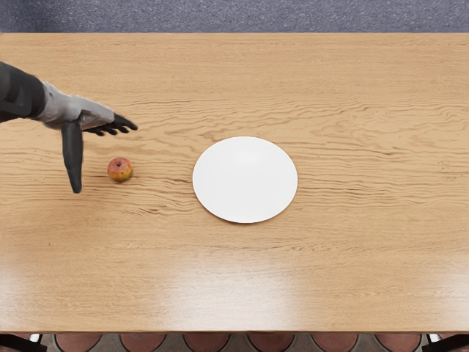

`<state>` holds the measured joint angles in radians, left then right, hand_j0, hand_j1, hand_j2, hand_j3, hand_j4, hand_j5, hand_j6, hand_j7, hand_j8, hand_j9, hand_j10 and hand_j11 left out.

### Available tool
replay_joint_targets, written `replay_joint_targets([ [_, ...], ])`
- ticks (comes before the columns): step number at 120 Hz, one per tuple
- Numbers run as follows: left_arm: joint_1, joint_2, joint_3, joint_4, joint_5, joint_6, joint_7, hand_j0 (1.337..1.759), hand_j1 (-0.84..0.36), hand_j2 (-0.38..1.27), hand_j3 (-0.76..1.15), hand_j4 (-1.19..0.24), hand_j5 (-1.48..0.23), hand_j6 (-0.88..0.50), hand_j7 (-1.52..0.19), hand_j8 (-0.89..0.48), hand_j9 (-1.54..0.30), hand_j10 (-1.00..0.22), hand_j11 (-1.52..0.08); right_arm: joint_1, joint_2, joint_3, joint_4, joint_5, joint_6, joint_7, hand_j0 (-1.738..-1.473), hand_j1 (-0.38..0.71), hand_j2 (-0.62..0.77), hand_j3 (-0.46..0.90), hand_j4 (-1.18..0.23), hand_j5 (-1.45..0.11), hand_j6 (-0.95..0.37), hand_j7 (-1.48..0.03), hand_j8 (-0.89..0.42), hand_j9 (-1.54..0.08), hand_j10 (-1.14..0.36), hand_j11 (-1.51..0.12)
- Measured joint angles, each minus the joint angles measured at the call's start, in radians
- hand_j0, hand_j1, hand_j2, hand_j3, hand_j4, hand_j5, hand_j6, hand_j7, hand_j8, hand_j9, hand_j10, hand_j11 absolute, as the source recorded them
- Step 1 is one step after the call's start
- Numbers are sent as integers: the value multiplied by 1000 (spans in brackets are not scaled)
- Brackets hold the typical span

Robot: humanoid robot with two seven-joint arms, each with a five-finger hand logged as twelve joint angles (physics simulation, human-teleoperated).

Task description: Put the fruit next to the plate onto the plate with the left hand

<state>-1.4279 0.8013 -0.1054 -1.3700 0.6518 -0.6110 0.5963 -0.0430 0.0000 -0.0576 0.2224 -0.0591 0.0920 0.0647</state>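
Note:
A small red and yellow apple [119,169] lies on the wooden table, to the left of a bare white round plate [245,179]. My left hand [94,143] comes in from the left edge and hovers just above and left of the apple. Its fingers are spread, the thumb pointing down toward the table beside the fruit, and it holds nothing. A gap shows between the hand and the apple. The right arm is out of view.
The wooden table [352,95] fills the view, its far edge at the top and its near edge along the bottom. Nothing else stands on it.

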Motion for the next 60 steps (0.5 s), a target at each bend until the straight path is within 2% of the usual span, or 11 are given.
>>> replay_joint_targets([
  [12, 15, 30, -2, -115, 110, 8, 9, 1658, 349, 0, 0, -4, 0, -5, 0, -4, 0, -3, 0, 0, 0, 1, 0, 0, 0, 0, -1658, -331, -3, 0, -15, -20, -15, -20, -15, -20, -15, -20],
  [23, 21, 29, 4, -170, 199, 67, 12, 1658, 349, 0, 0, -4, -1, -5, -1, -5, 0, -3, 0, 1, 0, 2, 0, 0, 0, 0, -1658, -331, -3, 0, -15, -20, -15, -20, -15, -20, -15, -20],
  [32, 25, 19, 8, -188, 246, 119, 13, 1658, 349, 1, 0, -5, -1, -6, -1, -5, -1, -4, -1, 1, 0, 2, 0, 0, 0, 0, -1658, -331, -3, 0, -15, -20, -15, -20, -15, -20, -15, -20],
  [41, 63, -18, 9, -194, 314, 181, 14, 1658, 349, 1, 0, -5, -2, -6, -2, -6, -1, -4, -1, 2, 0, 1, 0, 0, 0, 0, -1658, -331, -3, 0, -15, -20, -15, -20, -15, -20, -15, -20],
  [60, 88, -50, 11, -181, 383, 234, 14, 1658, 339, 3, 0, -13, -12, -14, -12, -14, -12, -13, -12, 2, 0, 1, 0, 0, 0, 0, -1658, -331, -3, 0, -15, -20, -15, -20, -15, -20, -15, -20],
])
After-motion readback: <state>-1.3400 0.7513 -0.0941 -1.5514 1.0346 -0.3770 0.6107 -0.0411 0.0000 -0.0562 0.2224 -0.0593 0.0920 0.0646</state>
